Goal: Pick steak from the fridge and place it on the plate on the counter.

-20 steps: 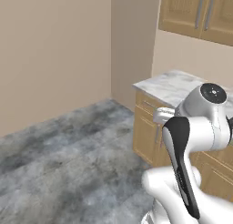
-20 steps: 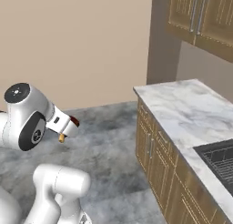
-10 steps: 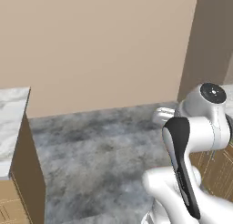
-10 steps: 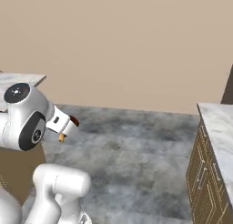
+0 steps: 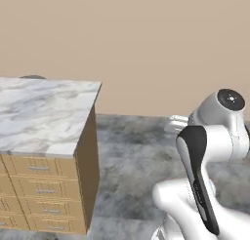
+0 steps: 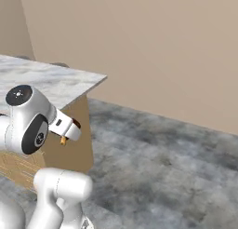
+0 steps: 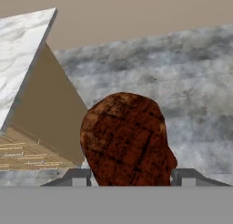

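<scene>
The steak (image 7: 125,139), a dark red-brown lump, sits close up in the hand view between my gripper's two fingertips (image 7: 75,177). My gripper (image 7: 129,177) is shut on it. From the right base view the gripper (image 6: 69,129) is held out from the arm at counter height, with the steak's dark edge (image 6: 76,124) and tan bone end (image 6: 62,140) peeking out. The counter (image 5: 44,112), marble over wooden drawers, stands to the left, and its corner (image 6: 88,79) is just beyond the gripper. The plate and the fridge are out of view.
Grey stone floor (image 6: 158,158) spreads ahead to a plain beige wall (image 5: 146,49). The counter's wooden end panel (image 7: 50,114) faces the hand. Two low grey shapes (image 6: 58,64) sit at the counter's far edge, too small to identify.
The whole picture has swung as the base turned: the counter and cupboards on the right left the views, and this counter came in from the left. The steak stays held.
</scene>
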Motion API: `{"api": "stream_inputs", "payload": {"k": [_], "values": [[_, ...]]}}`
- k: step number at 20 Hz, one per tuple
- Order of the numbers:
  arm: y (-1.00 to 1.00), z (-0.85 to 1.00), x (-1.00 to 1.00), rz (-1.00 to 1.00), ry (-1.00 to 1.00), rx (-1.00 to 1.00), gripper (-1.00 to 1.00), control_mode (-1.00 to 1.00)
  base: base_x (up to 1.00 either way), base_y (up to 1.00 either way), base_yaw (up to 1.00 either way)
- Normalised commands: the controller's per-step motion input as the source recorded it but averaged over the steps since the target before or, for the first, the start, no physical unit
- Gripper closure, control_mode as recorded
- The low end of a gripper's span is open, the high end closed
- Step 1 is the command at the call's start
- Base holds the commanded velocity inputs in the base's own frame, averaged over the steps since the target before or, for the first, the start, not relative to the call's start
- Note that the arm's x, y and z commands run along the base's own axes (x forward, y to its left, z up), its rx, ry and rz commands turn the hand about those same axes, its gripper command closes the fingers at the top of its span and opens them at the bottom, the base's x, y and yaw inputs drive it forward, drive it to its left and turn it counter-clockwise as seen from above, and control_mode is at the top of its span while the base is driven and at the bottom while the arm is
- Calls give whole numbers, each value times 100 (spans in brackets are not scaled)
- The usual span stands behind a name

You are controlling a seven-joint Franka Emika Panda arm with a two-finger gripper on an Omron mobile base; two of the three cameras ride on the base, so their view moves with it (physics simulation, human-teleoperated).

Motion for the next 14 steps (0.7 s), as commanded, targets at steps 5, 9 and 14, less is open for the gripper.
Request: {"api": "stream_inputs", "payload": {"k": [5, 9, 14], "values": [[0, 0, 0, 0, 0, 0, 100, 100, 8, 98, 3], [0, 0, 0, 0, 0, 0, 100, 100, 6, 70, 0], [0, 0, 0, 0, 0, 0, 100, 100, 10, 38, 41]]}}
